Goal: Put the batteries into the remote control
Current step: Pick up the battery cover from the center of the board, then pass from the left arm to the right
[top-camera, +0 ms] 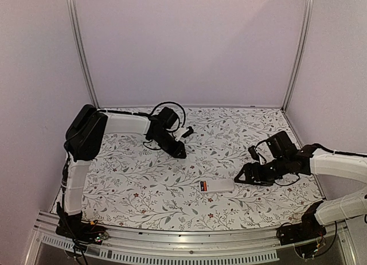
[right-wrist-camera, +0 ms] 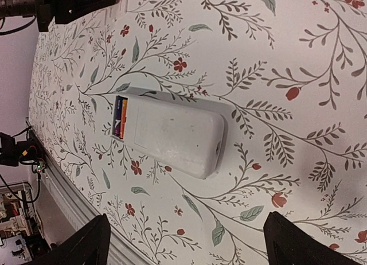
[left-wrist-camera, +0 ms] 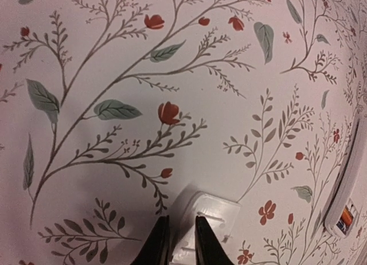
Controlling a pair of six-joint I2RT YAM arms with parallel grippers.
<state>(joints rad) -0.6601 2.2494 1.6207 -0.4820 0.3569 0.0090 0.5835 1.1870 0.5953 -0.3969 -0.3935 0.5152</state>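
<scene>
The remote control (top-camera: 217, 186) lies white back up in the middle of the table, its compartment open at the left end. The orange and dark batteries (right-wrist-camera: 119, 118) sit side by side in that compartment. My right gripper (top-camera: 245, 175) is wide open and empty just right of the remote (right-wrist-camera: 172, 133), its fingertips (right-wrist-camera: 86, 242) at the bottom corners of the right wrist view. My left gripper (top-camera: 180, 152) is at the table farther back, its jaws nearly closed on the edge of a small white battery cover (left-wrist-camera: 213, 219). The remote (left-wrist-camera: 351, 179) also shows at the right edge of the left wrist view.
A floral cloth (top-camera: 143, 184) covers the table. Pale walls with metal posts (top-camera: 80, 47) enclose three sides. An aluminium rail (top-camera: 189, 245) runs along the near edge. A black cable (top-camera: 170, 106) loops behind the left wrist.
</scene>
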